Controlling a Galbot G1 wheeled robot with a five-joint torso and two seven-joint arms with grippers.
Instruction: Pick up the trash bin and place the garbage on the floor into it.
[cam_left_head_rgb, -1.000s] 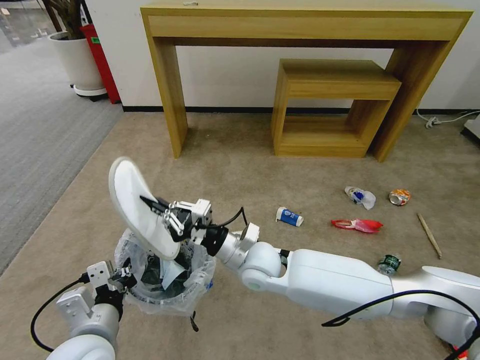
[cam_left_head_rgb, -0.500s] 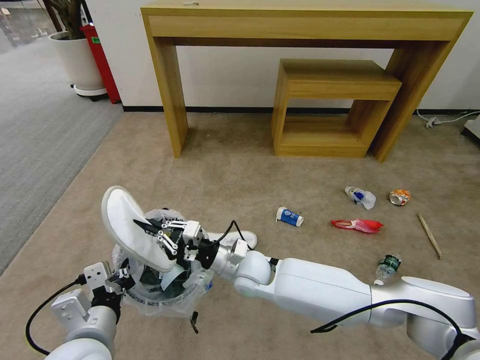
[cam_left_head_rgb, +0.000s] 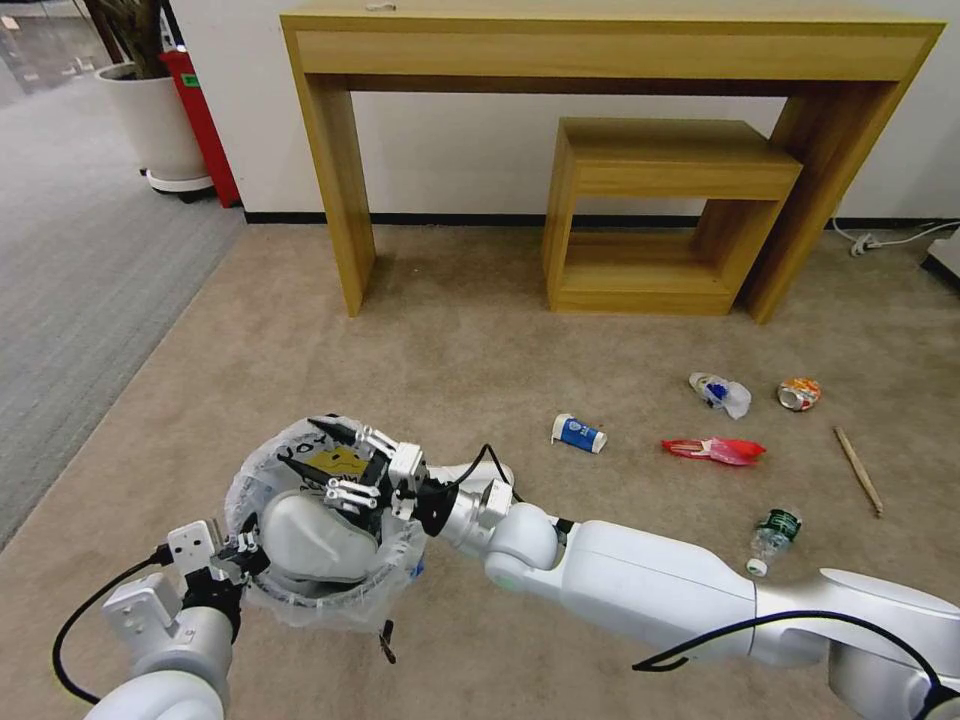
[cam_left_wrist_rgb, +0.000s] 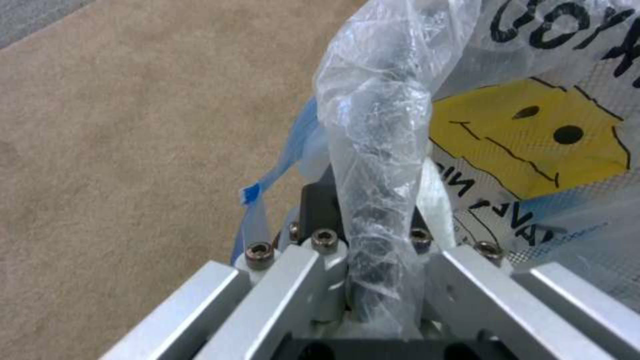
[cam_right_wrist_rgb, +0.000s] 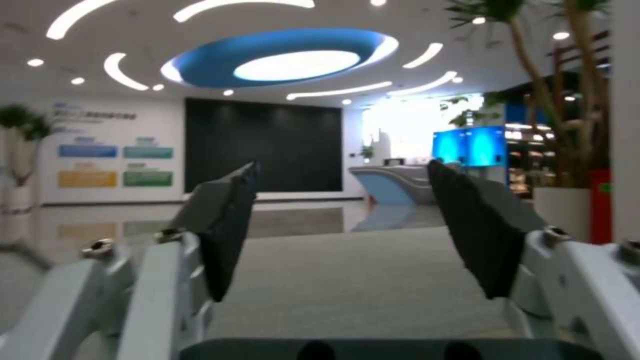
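- Holding the bin (cam_left_head_rgb: 330, 590) by its rim, the left gripper (cam_left_head_rgb: 238, 553) is seen at the lower left of the head view; in the left wrist view its fingers (cam_left_wrist_rgb: 313, 260) are closed on the rim and a twist of the bag (cam_left_wrist_rgb: 380, 150).
- The right gripper (cam_left_head_rgb: 335, 462) is seen over the bin's mouth, left of frame centre, with its jaws spread wide and nothing between them; the right wrist view shows both pads (cam_right_wrist_rgb: 223, 235) apart with only the room beyond.
- One white slipper (cam_left_head_rgb: 310, 535) lies inside the bin, filling much of the opening.
- What looks like a second slipper (cam_left_head_rgb: 478, 472) is partly hidden behind the right wrist, on the carpet (cam_left_head_rgb: 480, 340).
- The rest of the litter lies on the carpet right of centre: a cup (cam_left_head_rgb: 578, 433), a red wrapper (cam_left_head_rgb: 715, 450), a crumpled plastic bag, a can (cam_left_head_rgb: 800, 393), a stick (cam_left_head_rgb: 858, 470) and a bottle (cam_left_head_rgb: 770, 535).
- The step in hand is judged to be the release of the slipper and the clearing of the bin.
- For a clean exit, the open jaws are best lifted straight up, so that the loose bag is not snagged or dragged off the rim.
- The bin is best kept level and still by the left arm, since the one-sided grip and the bulky slipper could tip it.
- Room is short with the slipper so high in the bin, so later items may need to be dropped beside it, not on top.
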